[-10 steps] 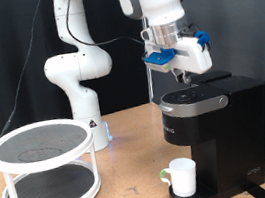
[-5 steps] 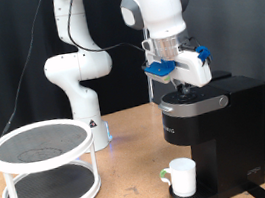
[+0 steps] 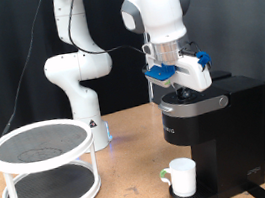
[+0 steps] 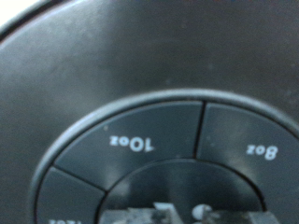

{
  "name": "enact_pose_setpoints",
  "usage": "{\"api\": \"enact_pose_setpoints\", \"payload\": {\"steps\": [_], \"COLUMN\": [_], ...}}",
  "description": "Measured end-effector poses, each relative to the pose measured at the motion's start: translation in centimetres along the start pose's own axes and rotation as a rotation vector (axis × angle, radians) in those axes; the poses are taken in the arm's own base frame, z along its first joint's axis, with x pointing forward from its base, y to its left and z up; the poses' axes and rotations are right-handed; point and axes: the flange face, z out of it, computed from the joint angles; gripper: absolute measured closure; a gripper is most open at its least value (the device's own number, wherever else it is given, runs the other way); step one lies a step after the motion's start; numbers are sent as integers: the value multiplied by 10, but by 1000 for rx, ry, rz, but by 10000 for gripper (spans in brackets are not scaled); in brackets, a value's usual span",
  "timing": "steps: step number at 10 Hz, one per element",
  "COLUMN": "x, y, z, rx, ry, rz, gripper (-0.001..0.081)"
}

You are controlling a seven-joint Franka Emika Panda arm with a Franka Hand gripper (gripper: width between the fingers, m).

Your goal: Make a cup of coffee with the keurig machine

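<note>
The black keurig machine point(image 3: 222, 130) stands at the exterior view's right. The white cup point(image 3: 182, 177) sits on its drip base under the spout, handle towards the exterior view's left. My gripper point(image 3: 178, 90) points straight down at the front of the machine's silver-rimmed top panel, touching it or just above it. The wrist view is filled by that panel point(image 4: 140, 84) very close up, with its round ring of buttons marked 10oz point(image 4: 131, 143) and 8oz point(image 4: 260, 149). The fingertips point(image 4: 159, 211) show close together at the ring's centre, with nothing between them.
A white two-tier round rack point(image 3: 44, 169) with dark mesh shelves stands at the exterior view's left on the wooden table point(image 3: 133, 195). The arm's white base point(image 3: 74, 83) rises behind it. A black curtain is behind.
The gripper has come down, from above the machine onto its top panel. The cup and machine have not moved.
</note>
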Motion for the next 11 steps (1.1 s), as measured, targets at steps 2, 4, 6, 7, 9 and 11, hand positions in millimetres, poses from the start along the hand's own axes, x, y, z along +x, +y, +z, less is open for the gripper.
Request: {"api": "enact_pose_setpoints", "payload": {"steps": [2,4,6,7,9,11], "x": [1,2,4,5,7,9], "y": [-1,-5,-10,-13,-18,-22], "z": [1,0,0,0,-1,-1], "rx": [-16,-76,-117,-129,-142,-157], "ry": [1,3,1,0,2,7], "rz": [15,41,61,70,91,101], "gripper": [806,806,806,806,806,806]}}
